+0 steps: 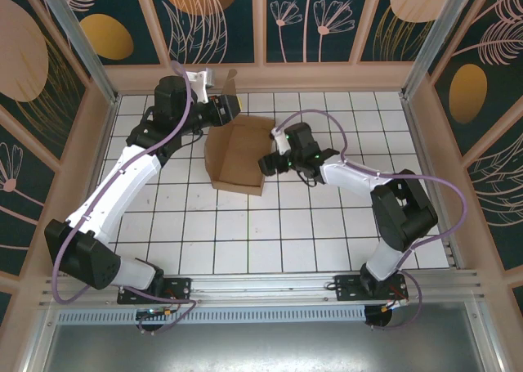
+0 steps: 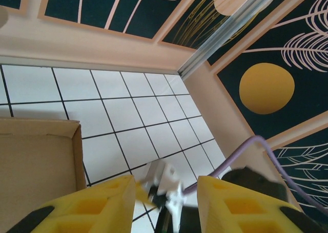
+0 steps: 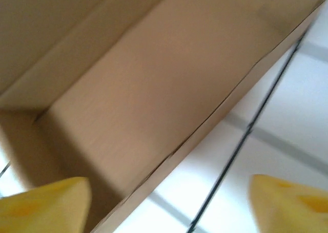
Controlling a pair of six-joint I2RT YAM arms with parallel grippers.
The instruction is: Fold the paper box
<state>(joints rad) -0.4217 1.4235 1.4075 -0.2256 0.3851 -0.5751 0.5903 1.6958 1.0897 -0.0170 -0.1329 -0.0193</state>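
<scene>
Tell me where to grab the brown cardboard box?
On the plain brown corrugated cardboard box, I'd pinch the thin upright right side wall at its free top rim, coming from the right, one finger inside, one outside. The open right gripper sits astride that edge.

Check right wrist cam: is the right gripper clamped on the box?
No: the right gripper stands wide open, with the paper box edge and bare tile between its fingers.
</scene>
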